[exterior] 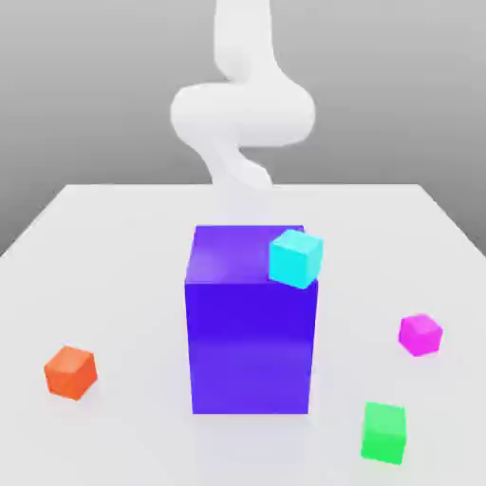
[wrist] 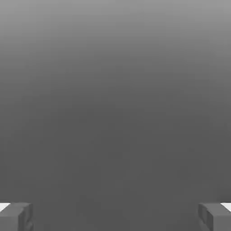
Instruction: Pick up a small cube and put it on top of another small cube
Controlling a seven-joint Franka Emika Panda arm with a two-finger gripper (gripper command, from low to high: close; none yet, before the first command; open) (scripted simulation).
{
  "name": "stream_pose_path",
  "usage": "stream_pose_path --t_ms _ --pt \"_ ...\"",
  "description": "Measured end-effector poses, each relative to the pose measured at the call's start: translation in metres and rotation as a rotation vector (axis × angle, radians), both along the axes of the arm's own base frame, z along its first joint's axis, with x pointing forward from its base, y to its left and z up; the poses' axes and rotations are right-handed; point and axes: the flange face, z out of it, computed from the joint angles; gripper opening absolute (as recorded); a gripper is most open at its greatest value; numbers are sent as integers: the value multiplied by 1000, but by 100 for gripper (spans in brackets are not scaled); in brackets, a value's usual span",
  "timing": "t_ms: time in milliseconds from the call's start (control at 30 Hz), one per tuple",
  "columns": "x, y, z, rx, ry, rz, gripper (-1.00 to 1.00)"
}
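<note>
So the table is a plain white slab, and right in the middle of it stands a tall blue-violet block, way bigger than anything else on there. A small cyan cube sits at the block's top edge toward the exterior view's right, tilted, overlapping the corner (can't tell if it's resting on top or leaning against the side).

The small magenta cube is on the table off to the exterior view's right of the big block, well apart from it and touching nothing. Nearer the camera on that same side there's a small green cube, also sitting on its own. Over on the exterior view's left, a small orange cube sits alone, roughly as far out from the block as the magenta one is on the other side.

The white arm rises at the far side of the table, behind the block, curling up out of the top of the picture.

In the hand view the gripper has its two grey fingertips spread wide apart at opposite sides, with nothing between them, just grey background. So jaws fully apart, holding nothing.
</note>
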Motion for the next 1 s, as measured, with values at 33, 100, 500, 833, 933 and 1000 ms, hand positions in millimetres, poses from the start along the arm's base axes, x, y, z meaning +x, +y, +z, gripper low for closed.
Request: stream_pose_path --t_ms 33,100,500,833,933,1000 --pt "12 19 -25 -11 36 9 0" --pt "29 54 -74 -31 105 28 0" --pt "-30 216 -363 -109 498 200 0" --pt "-147 262 -481 -101 713 319 0" --pt "-147 264 -495 -95 714 318 0" --pt "-147 264 -505 -95 715 318 0"
